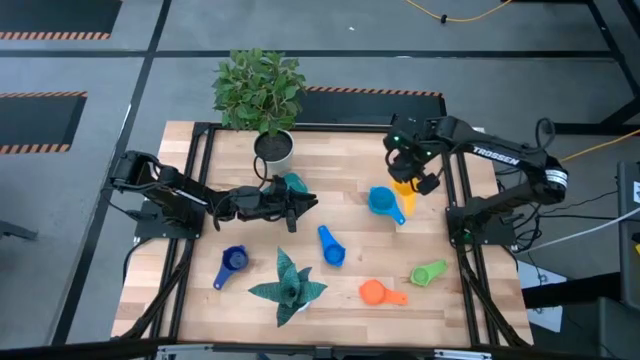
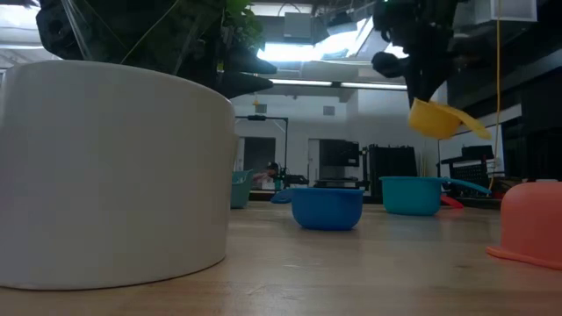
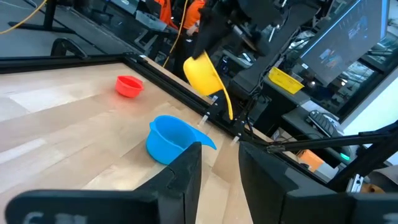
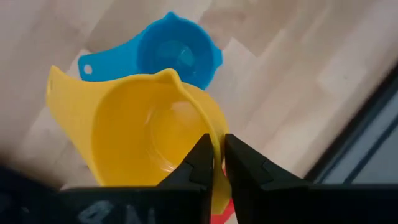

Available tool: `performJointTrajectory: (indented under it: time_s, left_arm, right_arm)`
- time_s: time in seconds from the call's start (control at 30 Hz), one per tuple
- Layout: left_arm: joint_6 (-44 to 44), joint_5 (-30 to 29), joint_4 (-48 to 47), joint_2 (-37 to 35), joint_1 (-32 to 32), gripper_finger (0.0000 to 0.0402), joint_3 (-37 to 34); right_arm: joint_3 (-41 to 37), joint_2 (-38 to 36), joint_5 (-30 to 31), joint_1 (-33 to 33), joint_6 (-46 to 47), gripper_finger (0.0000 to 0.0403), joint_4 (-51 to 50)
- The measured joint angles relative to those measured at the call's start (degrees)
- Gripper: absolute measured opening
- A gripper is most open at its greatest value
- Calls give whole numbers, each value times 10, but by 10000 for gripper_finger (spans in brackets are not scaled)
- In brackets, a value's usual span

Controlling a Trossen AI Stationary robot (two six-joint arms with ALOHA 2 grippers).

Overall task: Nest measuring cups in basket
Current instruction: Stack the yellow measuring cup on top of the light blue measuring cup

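My right gripper (image 1: pixel 405 172) is shut on the yellow measuring cup (image 1: pixel 403 187) and holds it up over the table's far right. Below it sits the light blue cup (image 1: pixel 385 203). On the wood also lie the blue cup (image 1: pixel 330 245), the dark blue cup (image 1: pixel 232 263), the orange cup (image 1: pixel 378 292) and the green cup (image 1: pixel 430 272). The red cup (image 3: pixel 129 86) stands near the right rail. The teal basket (image 1: pixel 295 183) stands by the white pot. My left gripper (image 3: pixel 221 162) stays level beside the basket, open, nothing between its fingers. My right gripper pinches the yellow cup's wall at the rim (image 4: pixel 216 135), one finger (image 4: pixel 198 163) inside the bowl and the other outside. The fingers come from above, pointing steeply down. The cup hangs tilted and clear of the table, its handle (image 3: pixel 226 102) slanting downward.
A white pot (image 1: pixel 274 150) with a leafy plant stands at the far middle. A green star-shaped plant (image 1: pixel 288 287) lies near the front middle. Black rails frame the table on both sides.
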Motion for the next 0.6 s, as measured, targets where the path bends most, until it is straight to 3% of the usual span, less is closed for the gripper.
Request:
performJointTrajectory:
  time_s: [0.6]
  left_arm:
    - [0,0,0,0,0,101,0]
  right_arm:
    - [0,117,-17,40,-7,36,40]
